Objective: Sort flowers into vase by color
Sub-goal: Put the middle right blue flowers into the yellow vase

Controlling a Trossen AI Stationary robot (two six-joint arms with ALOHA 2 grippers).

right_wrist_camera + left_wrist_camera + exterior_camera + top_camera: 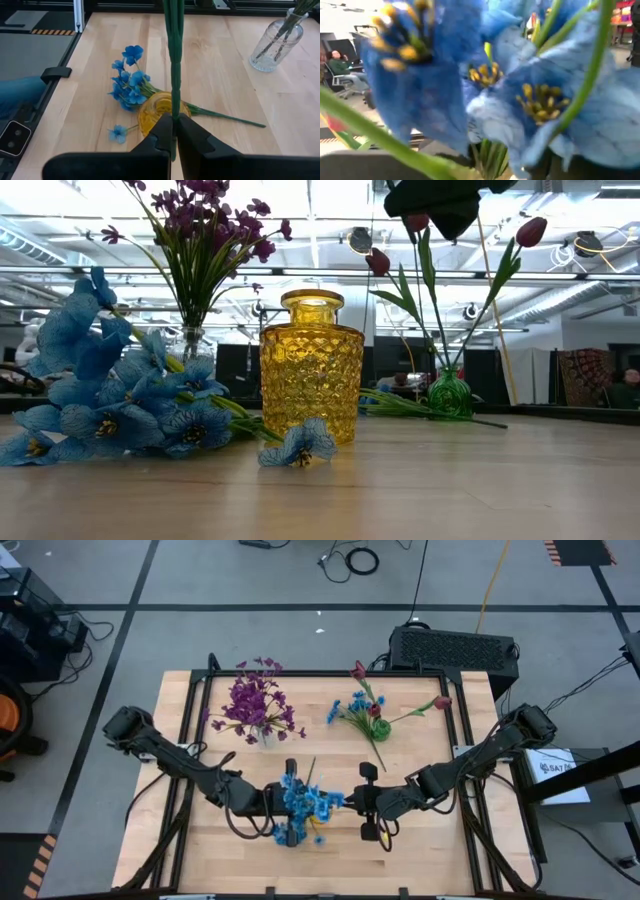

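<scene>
Green stem (175,65) pinched in right claw (174,131) above yellow vase (159,114).

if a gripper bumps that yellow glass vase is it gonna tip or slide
Probably slide rather than tip: the yellow vase looks squat, with a wide body and a short neck. Its faceted glass looks thick, so likely heavy for its size. The wooden table looks smooth, so a low push may scoot it; being glass, it could crack if knocked off.
</scene>
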